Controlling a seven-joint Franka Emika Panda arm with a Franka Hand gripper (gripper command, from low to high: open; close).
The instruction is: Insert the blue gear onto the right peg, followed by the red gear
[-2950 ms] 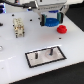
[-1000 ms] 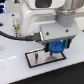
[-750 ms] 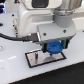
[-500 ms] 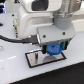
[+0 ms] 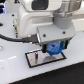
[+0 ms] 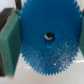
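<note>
The blue gear (image 5: 53, 49) is a toothed disc gripped edge to edge by my gripper (image 5: 54, 50), which is shut on it. It hangs low over the right end of the black-edged light plate (image 5: 31, 62). The gear and fingers hide the right peg. The plate's left pin (image 5: 36, 55) stands free. In the wrist view the blue gear (image 6: 47, 47) fills the frame, with its centre hole in the middle and a green finger pad (image 6: 8, 40) pressed on its rim. The red gear is hidden behind the arm.
The arm's bulky white body (image 5: 42, 20) blocks the back of the white table (image 5: 15, 70). A black cable (image 5: 15, 36) runs across at the exterior view's left.
Since three seconds ago the arm has come forward from the back of the table to the plate's right end with the blue gear. Over the last second it has barely shifted.
</note>
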